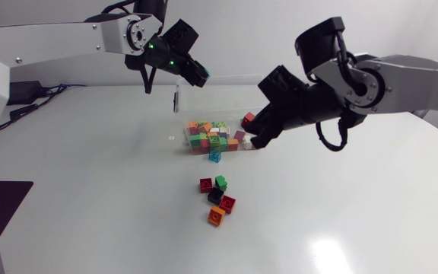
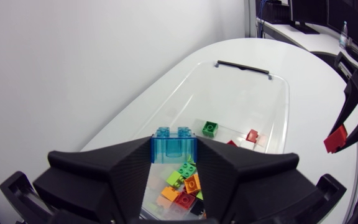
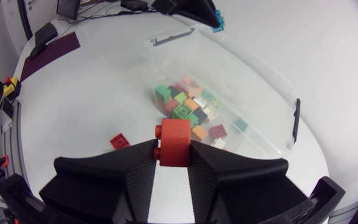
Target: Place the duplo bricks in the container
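Left jaws clamped a blue brick (image 2: 174, 148), right jaws a red brick (image 3: 175, 143): apparently the drop step, needing release squarely above the container (image 2: 247, 99).

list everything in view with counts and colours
container: one, clear, open-topped, mid-table
bricks in container: many, green, orange, red, white, black, piled at one end
loose bricks: five, two red, one green, one black, one orange, clustered on the table in front of the container
teal brick: one, teal, by the container's near side
blue brick: one, translucent blue, held over the container
red brick: one, red, held beside the container
left tool: one, black, shut on the blue brick
right tool: one, black, shut on the red brick
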You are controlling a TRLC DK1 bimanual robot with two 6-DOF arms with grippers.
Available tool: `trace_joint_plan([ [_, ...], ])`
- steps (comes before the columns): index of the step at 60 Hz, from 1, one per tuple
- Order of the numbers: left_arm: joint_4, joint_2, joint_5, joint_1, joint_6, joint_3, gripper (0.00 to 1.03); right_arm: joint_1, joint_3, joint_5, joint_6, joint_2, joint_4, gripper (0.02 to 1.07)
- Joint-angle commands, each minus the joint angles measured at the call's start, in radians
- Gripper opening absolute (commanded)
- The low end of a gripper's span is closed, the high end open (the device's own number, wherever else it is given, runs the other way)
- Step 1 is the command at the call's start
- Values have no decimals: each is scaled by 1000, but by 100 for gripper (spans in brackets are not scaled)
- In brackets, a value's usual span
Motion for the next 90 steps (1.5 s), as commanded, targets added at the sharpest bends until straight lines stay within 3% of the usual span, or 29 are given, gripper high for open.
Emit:
trace_joint_plan([
  [1,22,34,-22,0,-55,49,88,-10,46,-3,36,-14,-17,28],
  [4,38,29,-27,0,-72,46,99,-12,68,-3,50,-11,-10,28],
  [20,43,-149,-56,0,-95,-69,99,-32,161,-3,122,57,88,28],
  [41,32,-486,-57,-18,14,-471,99,-39,300,1,185,212,194,28],
  [56,35,-537,-59,-60,9,-675,99,-27,418,79,200,414,280,30],
  [57,37,-534,-59,-66,-6,-690,99,-24,422,90,200,425,288,33],
  [59,37,-531,-57,-69,-35,-707,99,-19,430,112,198,440,303,49],
  [62,45,-521,-56,-83,-57,-742,99,-10,439,147,192,456,308,82],
  [66,60,-508,-54,-93,-63,-774,99,-4,431,164,191,453,315,102],
  [78,69,-446,-48,-149,-106,-817,99,-6,250,196,197,296,401,102],
  [90,95,-330,-45,-176,-175,-817,99,-30,-35,199,204,40,480,102],
])
